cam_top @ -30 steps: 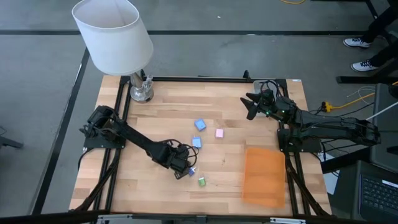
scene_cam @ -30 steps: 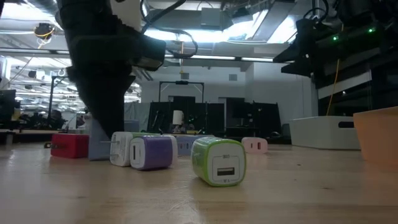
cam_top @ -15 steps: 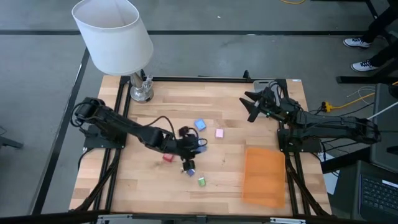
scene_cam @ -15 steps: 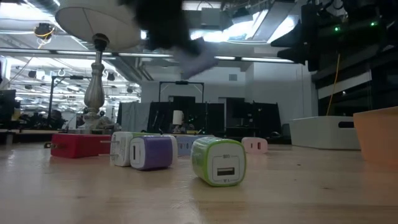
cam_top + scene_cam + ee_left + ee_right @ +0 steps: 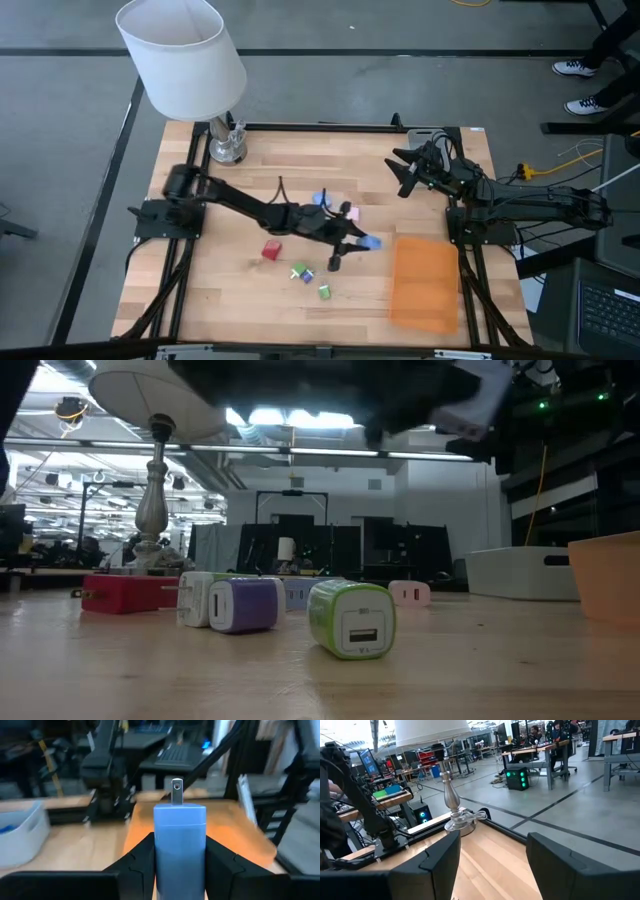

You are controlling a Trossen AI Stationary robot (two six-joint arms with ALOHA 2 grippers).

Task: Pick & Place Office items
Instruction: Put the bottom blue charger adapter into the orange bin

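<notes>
Blue charger block [image 5: 179, 842]: small blue plastic wall-plug cube, clamped between my left gripper [image 5: 179, 865] fingers, carried above the wooden table [image 5: 230, 290] just short of the orange tray.
Long axis: in my left wrist view it runs straight out along my fingers, the metal prong [image 5: 177, 791] at the far end pointing ahead toward the orange surface.
Left gripper in the high view [image 5: 352, 243]: arm stretched across mid-table; the blue block [image 5: 371, 243] shows at its tip, beside the flat orange plastic tray [image 5: 427, 283].
Right gripper [image 5: 406, 168]: parked near the far right corner of the table, fingers spread, gripping nothing.
Pieces on the table, high view: red block [image 5: 271, 250]; green block [image 5: 297, 270] touching a purple block [image 5: 308, 276]; second green block [image 5: 324, 292] nearest the front edge; pink block [image 5: 352, 213] and another blue piece [image 5: 320, 200], partly hidden behind my left arm.
Low view only: some pieces have a white face with a slot; the green rounded charger [image 5: 352, 619] stands closest, the purple one [image 5: 242, 605] and a white-sided one beside it, the red one [image 5: 121, 593] further back, the pink one [image 5: 410, 594] far off. My left arm is a dark blur overhead.
High view: white-shaded lamp with a silver base [image 5: 226, 146] at the far left corner.
Right wrist view: the lamp stem and base [image 5: 456, 815] with the room beyond; my two dark fingers [image 5: 436, 865] wide apart.
</notes>
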